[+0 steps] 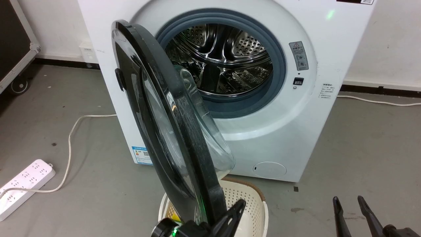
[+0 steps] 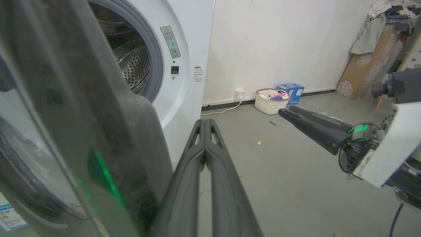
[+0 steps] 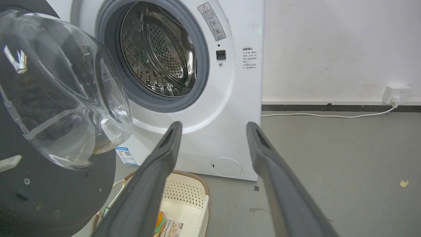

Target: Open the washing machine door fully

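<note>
Washing machine door (image 1: 164, 125): one, swung half open, edge-on, hinged at 9 o'clock of drum mouth. Likely heavy, rigid, glossy-slick. Glass bowl breakable, so push black rim at free edge, away from hinge.
Washing machine (image 1: 296, 131): one.
Left gripper (image 2: 205, 123): fingers pressed together, empty, just beside rim; contact unclear.
Right gripper (image 1: 348, 199): fingers apart, empty, at 4 o'clock.
Basket (image 1: 253, 200): one at door's 6 o'clock.
</note>
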